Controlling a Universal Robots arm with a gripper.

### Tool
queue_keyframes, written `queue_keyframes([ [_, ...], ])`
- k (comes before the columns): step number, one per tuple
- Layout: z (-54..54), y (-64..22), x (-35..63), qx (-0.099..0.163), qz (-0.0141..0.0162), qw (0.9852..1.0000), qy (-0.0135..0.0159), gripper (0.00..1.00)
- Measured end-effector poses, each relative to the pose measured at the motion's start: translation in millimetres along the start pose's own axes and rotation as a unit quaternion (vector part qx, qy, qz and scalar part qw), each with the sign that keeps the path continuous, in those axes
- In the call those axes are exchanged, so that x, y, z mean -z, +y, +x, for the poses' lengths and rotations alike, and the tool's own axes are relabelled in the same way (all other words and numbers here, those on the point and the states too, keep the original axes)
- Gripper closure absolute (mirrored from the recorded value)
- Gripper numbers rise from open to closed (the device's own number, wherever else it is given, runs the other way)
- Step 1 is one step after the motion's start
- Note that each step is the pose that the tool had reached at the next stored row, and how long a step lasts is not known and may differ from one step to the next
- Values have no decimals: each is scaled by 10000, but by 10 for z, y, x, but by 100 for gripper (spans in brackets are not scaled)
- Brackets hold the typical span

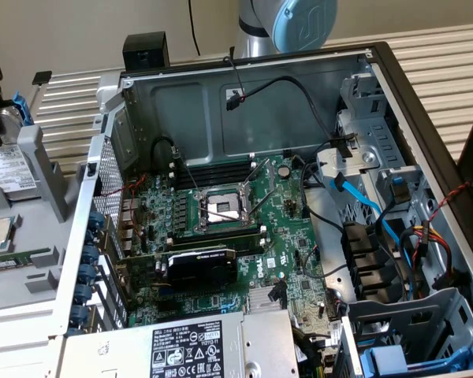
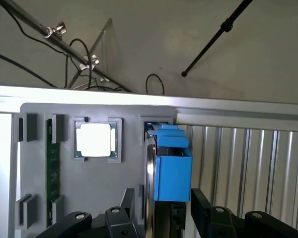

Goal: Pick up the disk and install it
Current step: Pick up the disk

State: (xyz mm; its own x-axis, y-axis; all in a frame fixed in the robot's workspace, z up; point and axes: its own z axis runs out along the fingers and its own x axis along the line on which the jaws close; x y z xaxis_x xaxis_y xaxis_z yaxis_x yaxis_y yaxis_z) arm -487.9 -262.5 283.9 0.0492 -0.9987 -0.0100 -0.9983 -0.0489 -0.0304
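The disk [image 2: 150,173] stands on edge in a slot of a grey parts holder [image 2: 99,183], with its blue plastic frame [image 2: 173,171] clipped on one side. My gripper [image 2: 161,198] is open and straddles the disk, one black finger [image 2: 128,197] on its silver side and the other on the blue-frame side. In the exterior view the disk [image 1: 6,167], silver with a white label, sits in the holder at the exterior view's far left, outside the open computer case [image 1: 244,102].
A square silver processor chip [image 2: 95,140] and a green memory stick [image 2: 49,158] lie in other holder slots. Inside the case are the motherboard [image 1: 229,213], the grey power-supply box [image 1: 197,346], loose cables and drive bays with blue plastic parts [image 1: 402,358] at the exterior view's right.
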Motion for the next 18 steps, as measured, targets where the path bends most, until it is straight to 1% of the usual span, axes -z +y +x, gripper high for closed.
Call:
queue_keyframes([
  [7, 0, 1, -17, 0, 0, 10000, 0, 43],
  [13, 0, 0, -33, 0, 0, 10000, -6, 43],
  [16, 0, -7, -34, -4, -6, 10000, -8, 43],
  [18, 0, -10, -34, -12, -16, 10000, -10, 43],
])
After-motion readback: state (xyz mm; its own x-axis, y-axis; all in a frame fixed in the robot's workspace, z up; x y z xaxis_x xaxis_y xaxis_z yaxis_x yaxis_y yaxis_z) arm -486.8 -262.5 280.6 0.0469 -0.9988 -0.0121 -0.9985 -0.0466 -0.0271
